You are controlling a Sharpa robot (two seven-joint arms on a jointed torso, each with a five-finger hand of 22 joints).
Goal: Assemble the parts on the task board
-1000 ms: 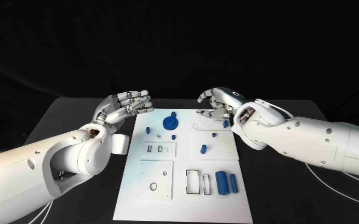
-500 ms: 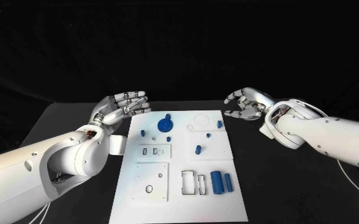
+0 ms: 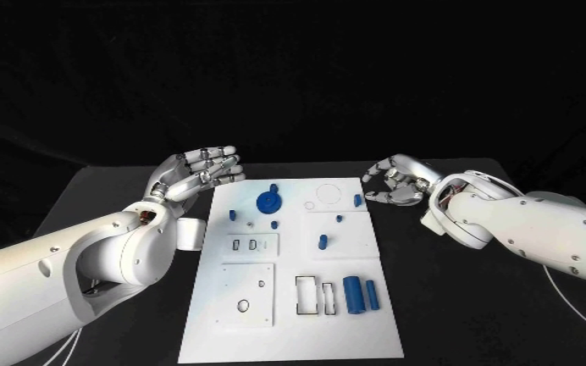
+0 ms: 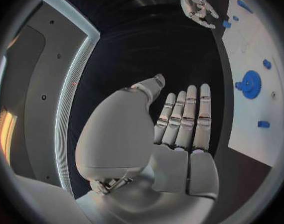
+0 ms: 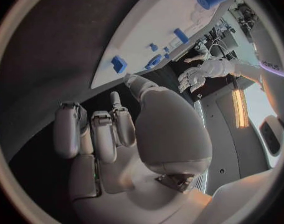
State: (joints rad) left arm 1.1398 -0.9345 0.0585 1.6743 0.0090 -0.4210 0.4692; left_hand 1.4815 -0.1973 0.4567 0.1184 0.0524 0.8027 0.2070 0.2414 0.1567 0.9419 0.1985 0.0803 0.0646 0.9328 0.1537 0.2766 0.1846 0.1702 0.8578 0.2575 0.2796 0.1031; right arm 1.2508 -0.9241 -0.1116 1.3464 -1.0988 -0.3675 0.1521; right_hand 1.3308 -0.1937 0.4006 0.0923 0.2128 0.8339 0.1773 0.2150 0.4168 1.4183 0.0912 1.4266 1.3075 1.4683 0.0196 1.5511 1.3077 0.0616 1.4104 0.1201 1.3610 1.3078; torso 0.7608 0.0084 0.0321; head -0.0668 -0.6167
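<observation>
Silver hands, left [image 3: 196, 176] with fingers extended, right [image 3: 393, 181] with fingers curled, both empty, flanking the task board [image 3: 293, 315] without contact

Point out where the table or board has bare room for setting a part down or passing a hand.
Bare table lies right of the task board, nearer than the right robot hand. The board's near strip, below the two blue cylinders, is free too. The board's far half is crowded: the blue gear and small blue parts stand between both hands, the left robot hand beside it.
</observation>
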